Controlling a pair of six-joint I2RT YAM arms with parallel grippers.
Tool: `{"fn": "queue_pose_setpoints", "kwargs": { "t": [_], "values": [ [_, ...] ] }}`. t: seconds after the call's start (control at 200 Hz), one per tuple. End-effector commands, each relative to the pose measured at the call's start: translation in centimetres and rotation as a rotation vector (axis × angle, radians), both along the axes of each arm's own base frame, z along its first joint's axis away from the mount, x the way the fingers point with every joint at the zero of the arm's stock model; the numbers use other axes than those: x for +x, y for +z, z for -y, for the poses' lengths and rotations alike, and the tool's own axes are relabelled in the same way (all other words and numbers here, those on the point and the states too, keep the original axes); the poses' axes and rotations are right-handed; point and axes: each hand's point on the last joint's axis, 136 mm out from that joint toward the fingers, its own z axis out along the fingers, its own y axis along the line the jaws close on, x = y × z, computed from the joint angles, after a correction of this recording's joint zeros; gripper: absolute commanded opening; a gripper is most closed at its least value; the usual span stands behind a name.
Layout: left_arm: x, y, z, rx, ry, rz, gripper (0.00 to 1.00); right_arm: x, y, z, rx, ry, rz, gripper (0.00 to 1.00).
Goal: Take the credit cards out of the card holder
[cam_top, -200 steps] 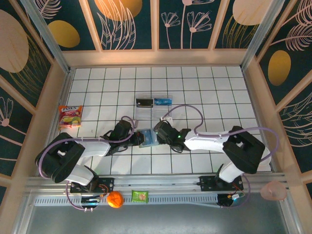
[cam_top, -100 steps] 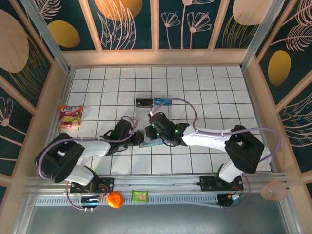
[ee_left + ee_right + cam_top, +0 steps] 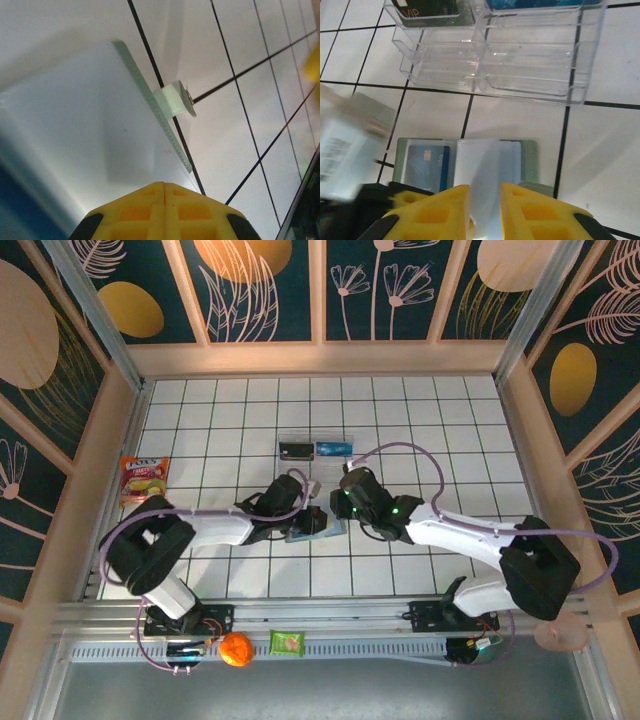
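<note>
2 jaws of right gripper (image 3: 485, 192) pinch a pale sheet (image 3: 480, 160) over card holder (image 3: 529, 165); left gripper (image 3: 164, 192) shut.

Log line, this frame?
left gripper: shut, at card holder | right gripper: astride pale sheet, grip unclear | blue card: in holder pocket | clear tray: black card, second blue card

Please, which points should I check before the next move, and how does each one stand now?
1. The holder lies open, pockets up: ok.
2. The blue card sits in its pocket, uncovered: ok.
3. The left pincer is shut over the holder: ok; whether it pins it down: cannot tell.
4. The right pincer grips the pale sheet between its fingers: cannot tell.
5. The tray stands apart from the holder: ok.
</note>
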Motion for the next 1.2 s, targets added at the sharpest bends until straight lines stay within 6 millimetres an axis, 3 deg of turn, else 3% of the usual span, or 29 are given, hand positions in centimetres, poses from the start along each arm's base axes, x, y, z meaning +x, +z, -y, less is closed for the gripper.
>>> {"fn": "queue_pose_setpoints", "kwargs": {
  "t": [0.0, 0.05, 0.14, 0.165, 0.295, 0.49, 0.626, 0.786, 1.196],
  "values": [
    [-0.8, -1.5, 0.5, 0.033, -0.058, -0.047, 0.0, -0.1, -0.6, 1.7, -0.02, -0.051, -0.008, 0.23],
    [-0.8, -2.3, 0.5, 0.048, -0.06, -0.061, 0.0, -0.2, -0.8, 1.8, -0.021, -0.052, -0.015, 0.23],
    [-0.5, -1.9, 0.4, 0.049, -0.047, -0.043, 0.0, -0.4, -1.0, 1.5, -0.005, -0.038, -0.022, 0.23],
    [-0.3, -0.6, 0.5, 0.03, -0.04, -0.013, 0.0, -0.4, -1.0, 1.4, 0.0, -0.035, -0.022, 0.23],
    [0.6, 2.0, -0.7, 0.018, 0.029, 0.072, 0.02, -0.6, -0.8, -0.1, 0.033, 0.028, -0.03, 0.23],
    [1.6, 5.0, -4.6, 0.034, 0.191, 0.191, 0.11, -1.5, -1.1, -4.0, 0.096, 0.195, -0.078, 0.22],
    [1.6, 2.9, -7.7, 0.088, 0.251, 0.157, 0.14, -2.4, -2.4, -6.1, 0.126, 0.28, -0.154, 0.21],
    [1.2, 0.2, -9.3, 0.15, 0.266, 0.121, 0.16, -3.2, -3.9, -7.9, 0.163, 0.335, -0.234, 0.2],
    [1.8, -2.5, -10.8, 0.253, 0.299, 0.109, 0.11, -1.9, -6.4, -8.1, 0.086, 0.266, -0.298, 0.24]
  ]
}}
